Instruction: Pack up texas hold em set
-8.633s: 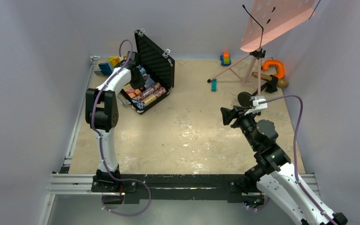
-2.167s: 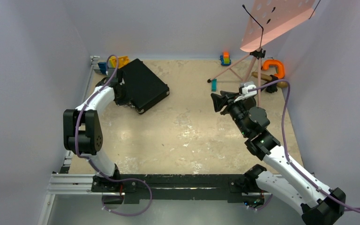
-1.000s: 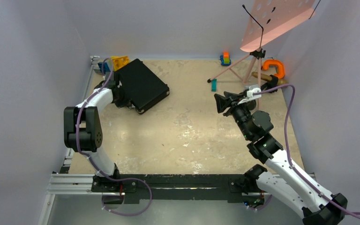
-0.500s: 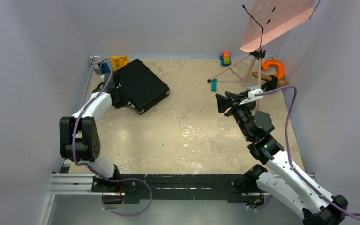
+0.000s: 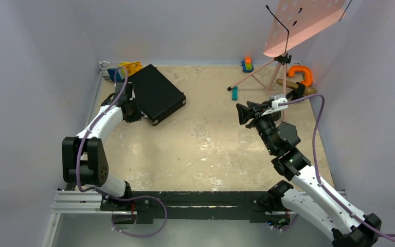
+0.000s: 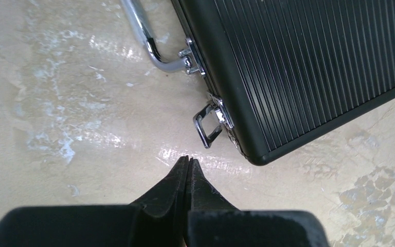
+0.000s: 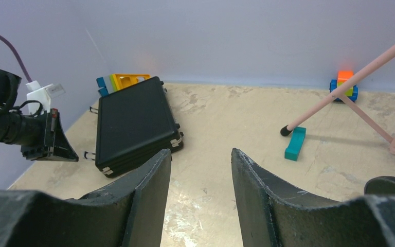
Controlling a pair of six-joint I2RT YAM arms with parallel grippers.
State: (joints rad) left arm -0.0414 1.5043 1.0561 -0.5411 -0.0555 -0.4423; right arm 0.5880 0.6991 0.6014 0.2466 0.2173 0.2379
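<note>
The texas hold em set is a black ribbed case (image 5: 157,92) lying flat with its lid down at the far left, so its contents are hidden. The left wrist view shows its chrome handle (image 6: 149,46) and a silver latch (image 6: 211,123) flipped outward on the case (image 6: 308,62) front edge. My left gripper (image 6: 187,159) is shut and empty. It hovers over the table just short of that latch, by the case's near-left side (image 5: 139,117). My right gripper (image 5: 241,113) is open and empty at mid-right. It faces the case (image 7: 131,123) from a distance.
A pink music stand (image 5: 303,20) on tripod legs stands at the back right. An orange clamp (image 5: 301,74) and a teal block (image 5: 234,93) lie near it. Blue and yellow toy blocks (image 5: 123,68) sit behind the case. A small toy (image 5: 247,63) is by the back wall.
The case lid, up in the oldest frame, is now down. Over the last second my left gripper slid back along the case's left side towards its near corner. The right arm barely moved.
</note>
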